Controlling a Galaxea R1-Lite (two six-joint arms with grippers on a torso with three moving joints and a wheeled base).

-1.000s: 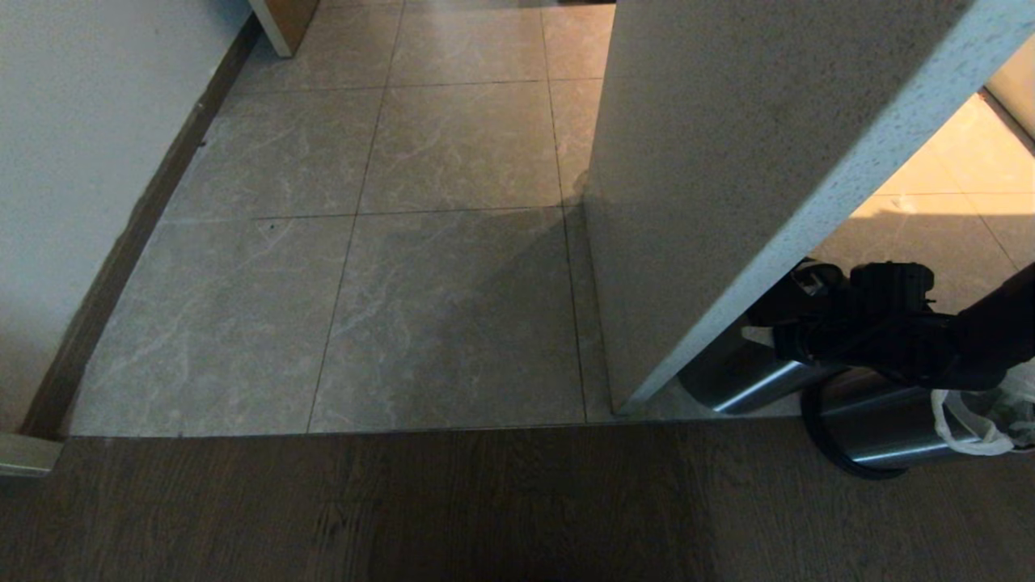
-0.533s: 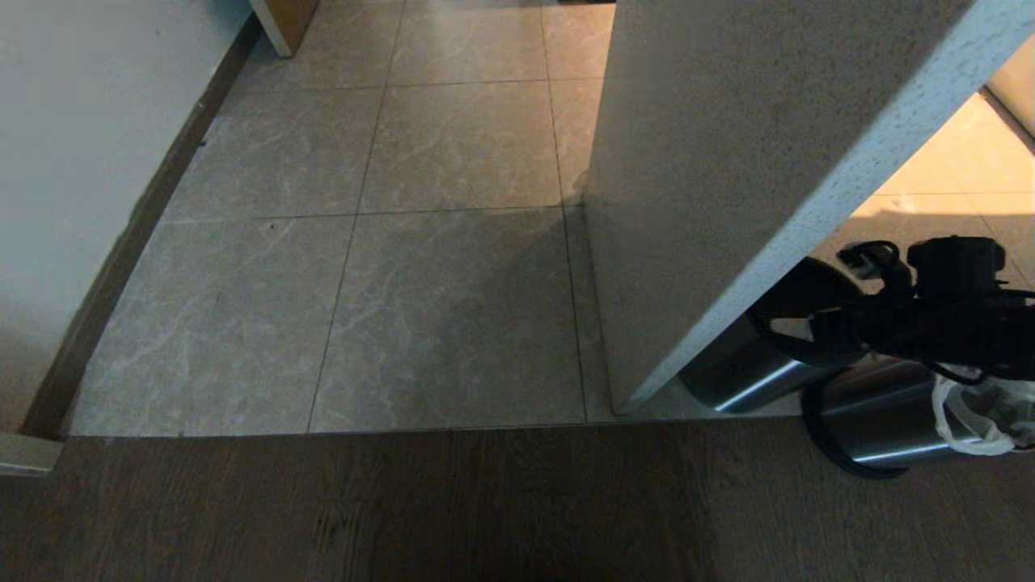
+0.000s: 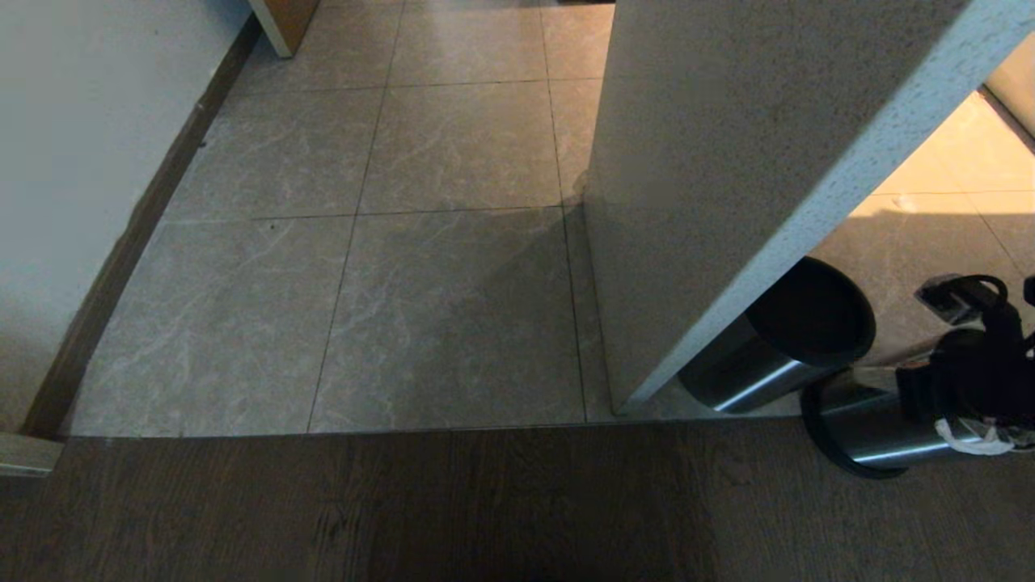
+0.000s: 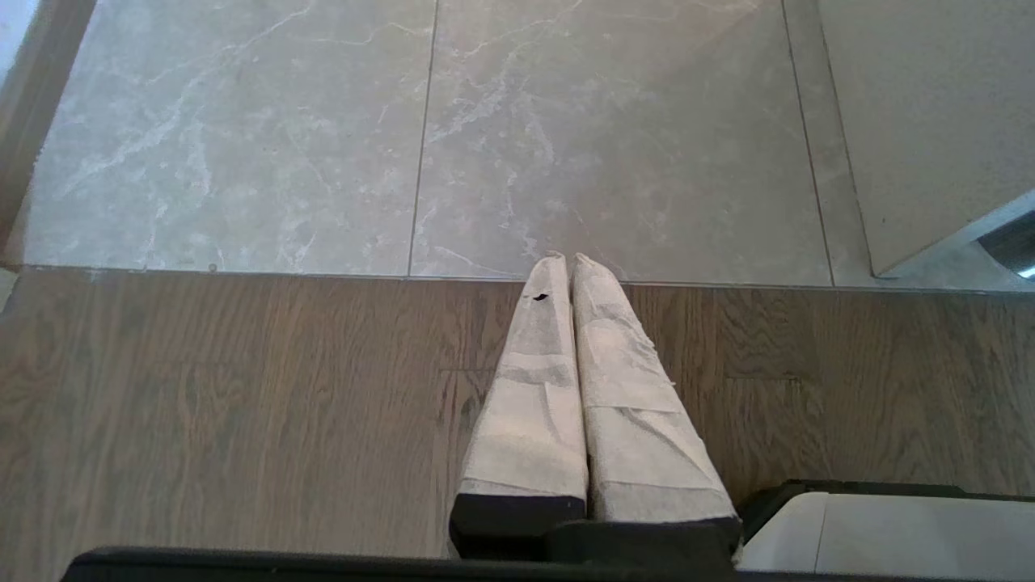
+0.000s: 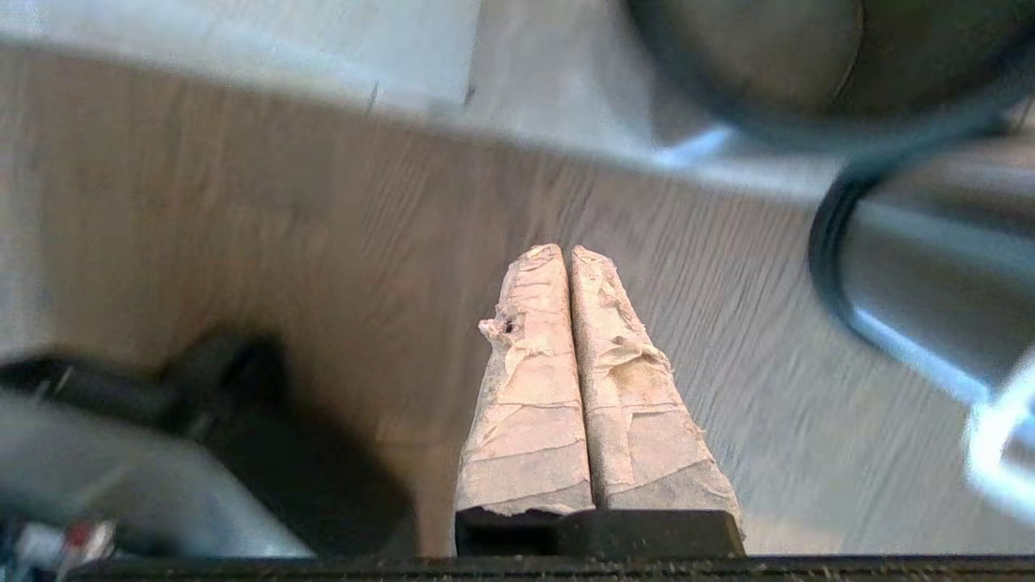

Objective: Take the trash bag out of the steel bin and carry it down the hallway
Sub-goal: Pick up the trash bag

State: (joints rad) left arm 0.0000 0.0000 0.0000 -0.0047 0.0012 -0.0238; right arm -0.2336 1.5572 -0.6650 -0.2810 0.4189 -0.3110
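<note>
The steel bin (image 3: 861, 428) stands at the lower right on the wood floor, shiny with a black base ring. The white trash bag (image 3: 970, 434) shows at its rim, mostly hidden behind my dark right arm (image 3: 974, 368). In the right wrist view my right gripper (image 5: 566, 252) is shut with nothing between its taped fingers. It hangs over the wood floor beside the steel bin (image 5: 930, 267), and the trash bag (image 5: 1003, 440) is a white blur at the edge. My left gripper (image 4: 566, 259) is shut and parked over the floor seam. The hallway tiles (image 3: 420, 267) stretch ahead.
A second steel bin with a dark top (image 3: 776, 347) sits partly behind a speckled white wall end (image 3: 728, 162). A white wall with a dark baseboard (image 3: 121, 242) runs along the left. Wood flooring (image 3: 404, 509) meets the tiles near me.
My right arm has swung away to the right and lower, uncovering the second bin's dark top. It now covers more of the white bag.
</note>
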